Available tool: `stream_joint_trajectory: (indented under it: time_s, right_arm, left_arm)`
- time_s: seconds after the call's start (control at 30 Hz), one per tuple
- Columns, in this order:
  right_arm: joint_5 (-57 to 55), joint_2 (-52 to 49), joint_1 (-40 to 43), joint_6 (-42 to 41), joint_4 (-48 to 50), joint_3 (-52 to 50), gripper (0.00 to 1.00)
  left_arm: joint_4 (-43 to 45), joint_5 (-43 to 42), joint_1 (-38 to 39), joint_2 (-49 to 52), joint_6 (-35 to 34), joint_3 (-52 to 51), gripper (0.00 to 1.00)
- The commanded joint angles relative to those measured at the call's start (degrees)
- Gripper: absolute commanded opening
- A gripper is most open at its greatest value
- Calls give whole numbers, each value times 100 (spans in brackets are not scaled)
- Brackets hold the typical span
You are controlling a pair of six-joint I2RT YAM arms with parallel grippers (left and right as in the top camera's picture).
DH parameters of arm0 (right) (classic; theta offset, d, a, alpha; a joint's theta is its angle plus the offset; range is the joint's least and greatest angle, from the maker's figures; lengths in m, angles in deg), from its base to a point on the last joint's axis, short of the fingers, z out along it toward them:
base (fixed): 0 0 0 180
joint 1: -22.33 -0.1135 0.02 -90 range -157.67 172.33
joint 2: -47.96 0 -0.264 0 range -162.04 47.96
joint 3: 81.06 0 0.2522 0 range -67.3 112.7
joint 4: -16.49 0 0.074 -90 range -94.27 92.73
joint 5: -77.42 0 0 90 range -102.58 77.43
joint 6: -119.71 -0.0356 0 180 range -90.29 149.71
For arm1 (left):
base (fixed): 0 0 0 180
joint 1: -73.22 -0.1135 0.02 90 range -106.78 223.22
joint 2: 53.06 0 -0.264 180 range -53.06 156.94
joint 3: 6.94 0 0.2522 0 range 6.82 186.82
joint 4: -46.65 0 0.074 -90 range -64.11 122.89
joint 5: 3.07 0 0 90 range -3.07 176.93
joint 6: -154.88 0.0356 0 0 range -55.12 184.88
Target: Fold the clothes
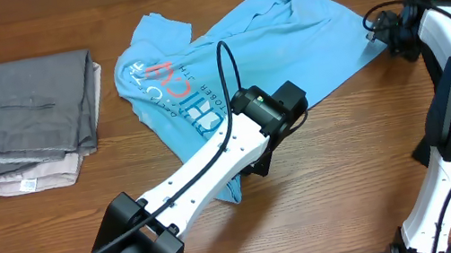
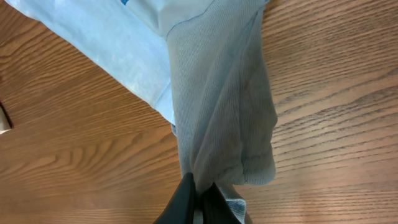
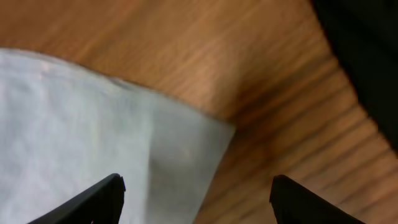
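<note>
Overhead, the light blue T-shirt lies rumpled on the wooden table with its lettering facing up, stretched between the two grippers. The left gripper is at one edge of the shirt, mostly hidden under its own wrist from above. Seen from the left wrist, its black fingers are pinched tight on a bunched fold of the cloth, which runs away from the fingertips in a gathered strip and then widens out over the wood. The right gripper is at the opposite corner of the shirt. From the right wrist, its jaws stand wide apart: one fingertip is over the pale cloth, the other over bare wood, and the shirt's corner lies between and just ahead of them. I can't tell whether they touch it. Well beyond the left gripper, on the side away from the right one, a folded grey garment rests on a beige one.
</note>
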Motion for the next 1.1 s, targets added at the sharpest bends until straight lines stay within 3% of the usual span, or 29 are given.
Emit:
stream_joint_trajectory:
  time_s: [0.0,0.47,0.57,0.7,1.07]
  right_arm:
    - [-83,-70,7,372,267,-2,79]
    - [-94,-570,-37,772,621,-2,79]
    - [-284,-627,-48,789,621,-2,72]
    - [-304,-627,-48,791,487,-2,45]
    - [-542,-629,-48,804,389,-2,45]
  left_arm:
    - [4,116,-26,-138,-125,72,4]
    - [22,120,-28,-138,-122,72,4]
    - [22,120,-28,-138,-122,72,4]
    - [22,120,-28,-138,-122,72,4]
    - [39,118,-28,-138,-122,72,4]
